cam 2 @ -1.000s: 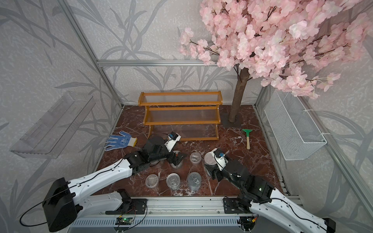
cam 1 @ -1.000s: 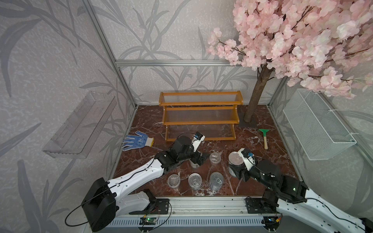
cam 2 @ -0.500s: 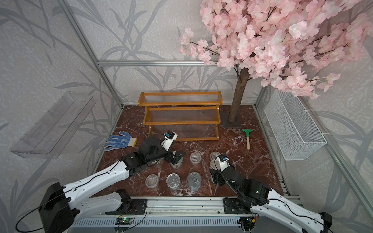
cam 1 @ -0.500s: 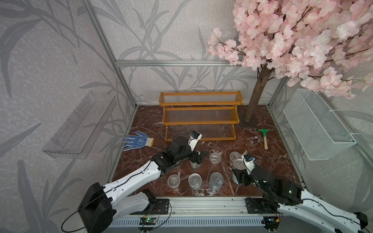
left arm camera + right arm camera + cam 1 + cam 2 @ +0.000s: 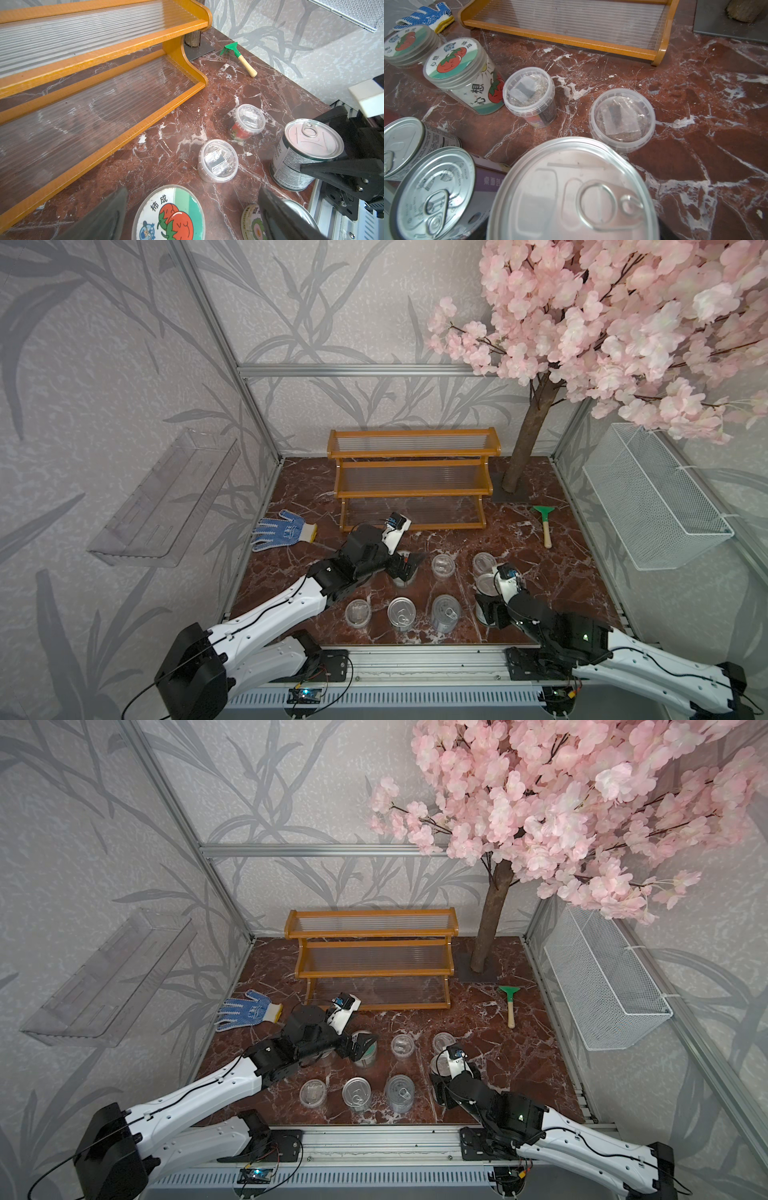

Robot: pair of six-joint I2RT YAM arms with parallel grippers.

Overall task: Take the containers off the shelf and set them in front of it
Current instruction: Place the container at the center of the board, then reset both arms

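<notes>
"Before the shelf (image 5: 411,493) all eight containers (image 5: 442,565) stand — its tiers are bare. What's left?"

"The right gripper (image 5: 307,143) clamps a can (image 5: 571,193) that looks seated. Part those jaws, then rise straight — a neighbouring can (image 5: 431,193) sits close. The left gripper (image 5: 405,568) gapes over a tomato-lid jar (image 5: 170,214); lift it clear too."

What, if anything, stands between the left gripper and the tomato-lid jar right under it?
Nothing visible does. In the left wrist view the open left gripper has one finger on each side of the tomato-lid jar, whose lid shows uncovered between them. The nearest clear cup stands apart, beyond the fingertips.
</notes>
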